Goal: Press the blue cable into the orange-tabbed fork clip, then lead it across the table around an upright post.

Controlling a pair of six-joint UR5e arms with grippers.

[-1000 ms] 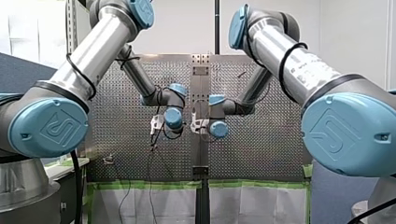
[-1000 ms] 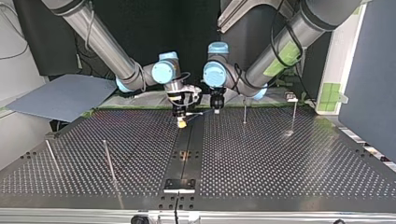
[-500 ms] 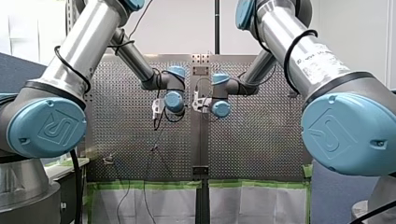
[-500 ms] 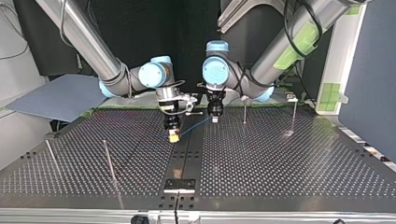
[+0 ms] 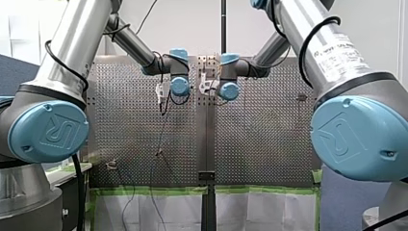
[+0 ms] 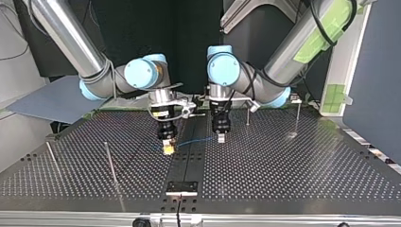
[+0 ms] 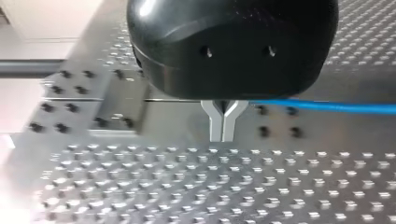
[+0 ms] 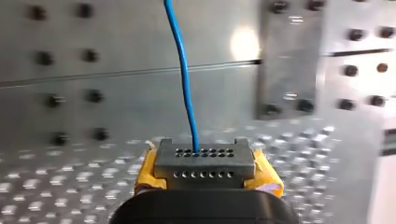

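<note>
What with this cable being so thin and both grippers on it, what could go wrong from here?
The blue cable runs as a short span between my right gripper and my left gripper; pulling apart might drag it out of one grip. In the left wrist view it sits where the metal fingers fork, so it may slip out. An upright post stands close by my left arm and could be clipped.

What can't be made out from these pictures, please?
Left wrist view: where the blue cable meets the jaws, hidden by the black body of my left gripper.
Right wrist view: the cable's far end, running out of frame.
Top view: the small fixture at the view's right, too small to identify.
</note>
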